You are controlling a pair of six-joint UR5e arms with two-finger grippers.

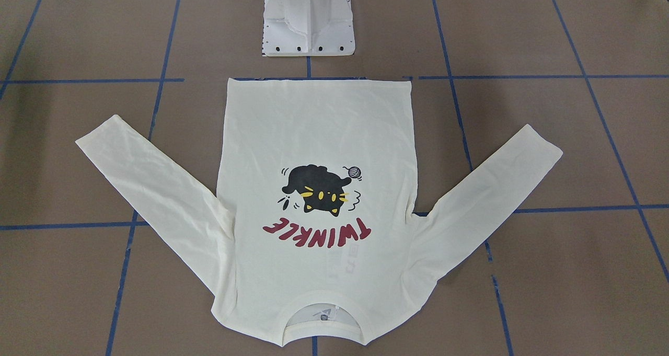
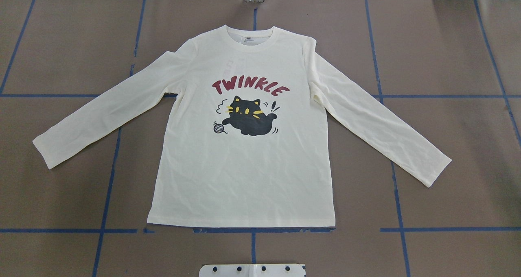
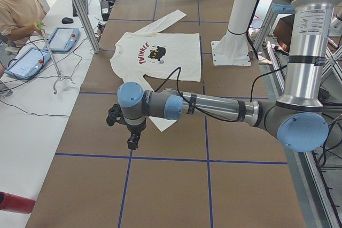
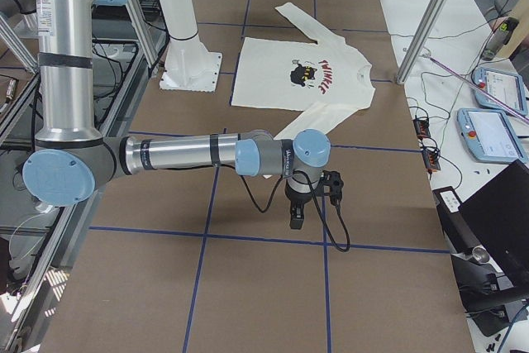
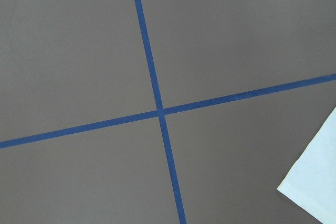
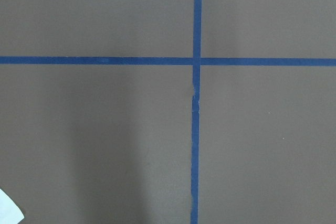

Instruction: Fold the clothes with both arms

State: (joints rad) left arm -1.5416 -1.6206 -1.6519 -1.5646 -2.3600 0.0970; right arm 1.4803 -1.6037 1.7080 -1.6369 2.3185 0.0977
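The T-shirt lies flat on the bench, print up. The left gripper and right gripper hover near its cuffs. I cannot tell whether the fingers are released or clenched.

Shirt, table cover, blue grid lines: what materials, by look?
Shirt: soft matte knit, likely cotton jersey; fine wrinkles, ribbed neck.
Table cover: matte brown paper or card, probably; flat, no sheen.
Blue grid lines: tape, seemingly; broken stretches, ragged join.
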